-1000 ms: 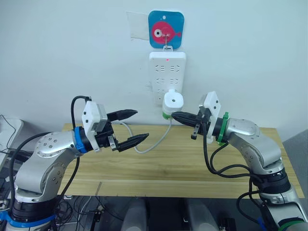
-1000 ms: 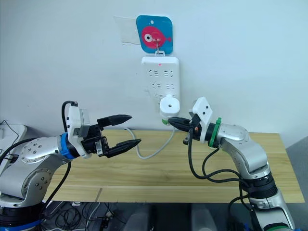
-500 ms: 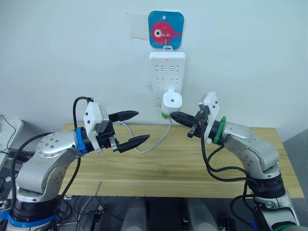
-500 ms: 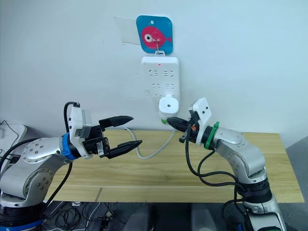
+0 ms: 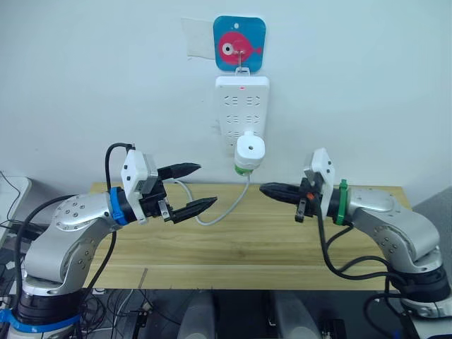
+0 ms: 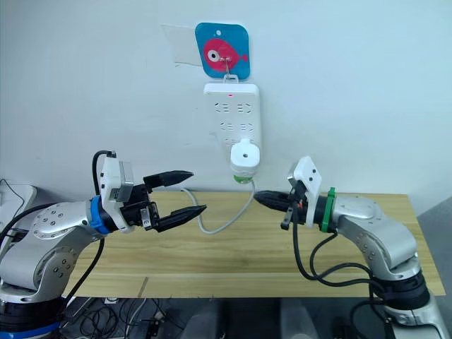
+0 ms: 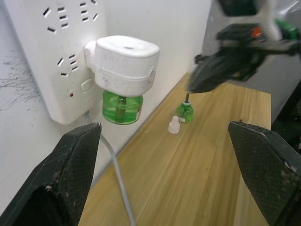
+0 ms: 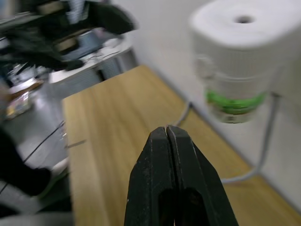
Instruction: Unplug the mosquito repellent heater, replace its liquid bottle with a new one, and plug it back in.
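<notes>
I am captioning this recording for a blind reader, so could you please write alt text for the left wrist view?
A white mosquito repellent heater with a green bottle underneath sits plugged into a white power strip on the wall. Two open black fingers frame a wooden table, where a capless green bottle and a small white cap stand apart, below the shut right gripper.

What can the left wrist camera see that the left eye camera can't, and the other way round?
Left wrist view: a tiny green bottle with a bare wick stands on the table, with a little white cap beside it.
Left eye view: the fish picture hangs above the power strip.
Both: the white heater is plugged into the strip with a green bottle under it. They also share the grey cable, the open left end effector and the shut right end effector.
</notes>
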{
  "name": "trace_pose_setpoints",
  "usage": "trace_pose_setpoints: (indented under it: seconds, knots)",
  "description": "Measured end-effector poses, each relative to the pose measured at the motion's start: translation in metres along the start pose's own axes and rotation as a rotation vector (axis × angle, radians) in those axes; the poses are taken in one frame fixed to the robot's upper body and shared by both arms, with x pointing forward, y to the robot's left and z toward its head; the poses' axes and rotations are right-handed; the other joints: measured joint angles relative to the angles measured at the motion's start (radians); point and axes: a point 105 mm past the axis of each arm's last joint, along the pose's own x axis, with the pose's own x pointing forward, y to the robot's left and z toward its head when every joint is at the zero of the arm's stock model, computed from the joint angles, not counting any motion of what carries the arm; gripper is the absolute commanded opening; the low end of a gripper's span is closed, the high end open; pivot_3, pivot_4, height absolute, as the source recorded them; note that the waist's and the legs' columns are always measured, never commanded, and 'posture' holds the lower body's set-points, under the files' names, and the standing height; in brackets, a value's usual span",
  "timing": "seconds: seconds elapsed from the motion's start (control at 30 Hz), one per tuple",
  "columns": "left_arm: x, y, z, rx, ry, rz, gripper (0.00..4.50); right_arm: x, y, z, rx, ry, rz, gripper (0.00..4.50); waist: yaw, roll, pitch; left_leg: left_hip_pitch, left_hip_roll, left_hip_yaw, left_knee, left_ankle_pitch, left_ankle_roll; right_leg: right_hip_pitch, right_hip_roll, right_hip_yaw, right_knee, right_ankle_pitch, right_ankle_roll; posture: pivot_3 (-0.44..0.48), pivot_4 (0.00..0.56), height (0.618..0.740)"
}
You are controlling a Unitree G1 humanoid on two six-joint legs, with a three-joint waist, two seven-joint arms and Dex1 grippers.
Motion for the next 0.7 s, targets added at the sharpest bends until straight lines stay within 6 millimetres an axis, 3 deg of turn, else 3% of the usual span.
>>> trace_pose_setpoints:
  seconds: [0.13,0.3,0.43,0.7]
  knots:
    - [-0.013,0.01,-0.005,-0.018,0.052,0.087,4.5,-0.014,-0.001,-0.004,-0.087,0.019,0.045,1.26,0.001,0.0,0.0,0.0,0.0,0.0,0.0,0.0,0.0,0.0,0.0,0.0,0.0,0.0,0.0,0.006,0.182,0.74]
    - [-0.037,0.022,-0.018,0.008,0.184,0.216,4.5,-0.042,-0.041,-0.008,-0.222,0.056,-0.053,3.08,0.003,-0.001,-0.001,0.001,0.0,0.001,0.0,0.0,0.0,0.0,0.0,0.001,0.0,0.0,0.0,0.02,0.166,0.74]
    - [-0.043,0.022,-0.027,0.004,0.221,0.243,4.5,-0.047,-0.051,-0.006,-0.244,0.051,-0.059,4.47,0.005,-0.001,-0.001,0.001,0.001,0.001,0.0,0.0,0.0,0.0,0.0,0.001,0.0,0.0,0.0,0.018,0.16,0.74]
    - [-0.05,0.028,-0.034,0.019,0.243,0.276,4.5,-0.07,-0.06,-0.012,-0.209,0.093,-0.107,4.47,0.008,-0.002,-0.003,0.001,0.001,0.004,0.0,0.0,-0.001,0.0,-0.002,0.001,0.0,0.0,0.0,-0.007,0.154,0.74]
